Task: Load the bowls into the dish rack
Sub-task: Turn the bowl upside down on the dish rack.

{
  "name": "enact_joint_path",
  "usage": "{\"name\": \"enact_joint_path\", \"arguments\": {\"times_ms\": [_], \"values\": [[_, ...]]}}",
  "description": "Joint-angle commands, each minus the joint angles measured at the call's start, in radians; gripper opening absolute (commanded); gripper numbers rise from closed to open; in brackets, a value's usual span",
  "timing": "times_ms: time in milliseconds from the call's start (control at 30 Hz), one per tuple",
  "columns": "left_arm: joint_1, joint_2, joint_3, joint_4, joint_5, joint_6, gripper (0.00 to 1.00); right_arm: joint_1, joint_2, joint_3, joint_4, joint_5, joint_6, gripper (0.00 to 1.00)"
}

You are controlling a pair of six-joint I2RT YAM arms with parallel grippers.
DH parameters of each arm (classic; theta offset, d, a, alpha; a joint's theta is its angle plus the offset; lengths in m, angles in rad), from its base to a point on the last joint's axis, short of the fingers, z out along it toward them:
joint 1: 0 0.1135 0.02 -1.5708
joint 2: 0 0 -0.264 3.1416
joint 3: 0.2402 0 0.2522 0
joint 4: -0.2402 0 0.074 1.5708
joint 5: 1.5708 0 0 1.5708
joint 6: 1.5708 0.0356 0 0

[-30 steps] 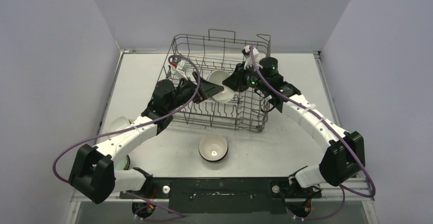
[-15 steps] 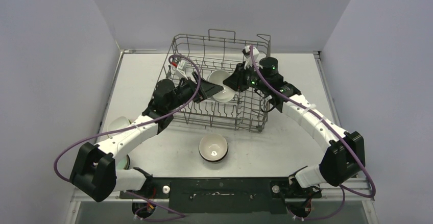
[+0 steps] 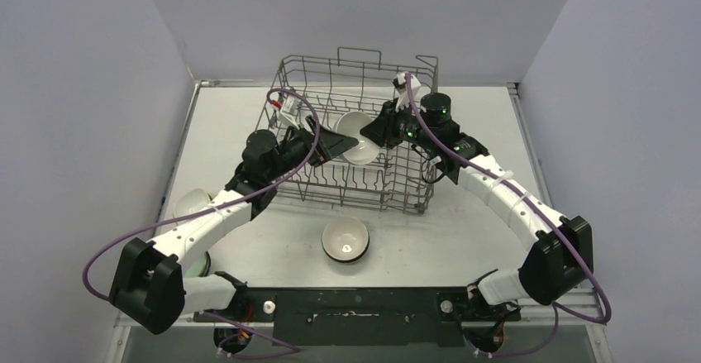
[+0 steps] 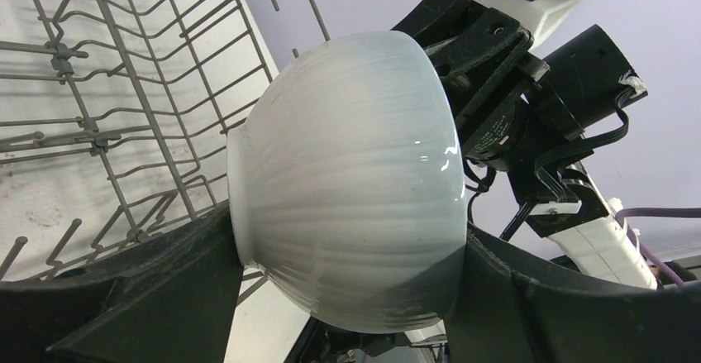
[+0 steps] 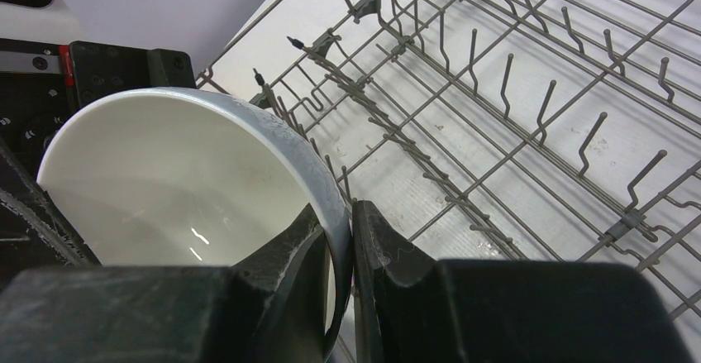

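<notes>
A pale white-grey bowl (image 3: 355,134) hangs tilted on its side above the dish rack (image 3: 364,201), held from both sides. My right gripper (image 3: 377,131) is shut on its rim (image 5: 326,189), one finger inside and one outside, as the right wrist view (image 5: 343,232) shows. My left gripper (image 3: 336,143) spans the bowl's body (image 4: 347,181): one finger lies against the foot, the other against the rim side (image 4: 347,237). A second white bowl (image 3: 345,239) sits upright on the table in front of the rack.
Rows of upright tines (image 5: 512,90) fill the grey wire rack below the held bowl. A white bowl (image 3: 190,202) and a pale green one (image 3: 198,264) lie by the left arm near the table's left edge. The right arm's wrist (image 4: 512,90) sits close behind the bowl.
My left gripper's jaws have narrowed around the bowl. The left wrist and the bowl have shifted slightly up and back. The right gripper keeps its hold on the rim.
</notes>
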Motion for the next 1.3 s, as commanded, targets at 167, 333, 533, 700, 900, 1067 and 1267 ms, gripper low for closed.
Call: {"name": "enact_joint_path", "arguments": {"times_ms": [167,333,533,700,900,1067,1267], "values": [[0.002,-0.066,0.007,0.062,0.038,-0.016,0.91,-0.006,-0.048,0.017,0.077,0.068,-0.015,0.05],[0.002,-0.078,-0.010,0.076,0.031,-0.023,0.88,-0.005,-0.046,0.013,0.077,0.070,-0.016,0.05],[0.004,-0.064,-0.013,0.106,0.039,-0.034,0.61,-0.004,-0.041,0.012,0.078,0.066,-0.013,0.09],[0.011,-0.064,-0.006,0.094,0.034,-0.019,0.45,-0.008,-0.041,0.012,0.077,0.066,-0.016,0.39],[0.013,-0.055,0.044,-0.011,0.004,0.069,0.42,-0.021,-0.056,0.015,0.027,0.113,-0.034,0.77],[0.013,-0.024,0.092,-0.077,-0.013,0.130,0.39,-0.030,-0.090,0.002,0.012,0.173,-0.044,0.90],[-0.005,0.035,0.178,-0.181,-0.059,0.222,0.34,-0.036,-0.169,-0.016,-0.008,0.274,-0.058,1.00]]}}
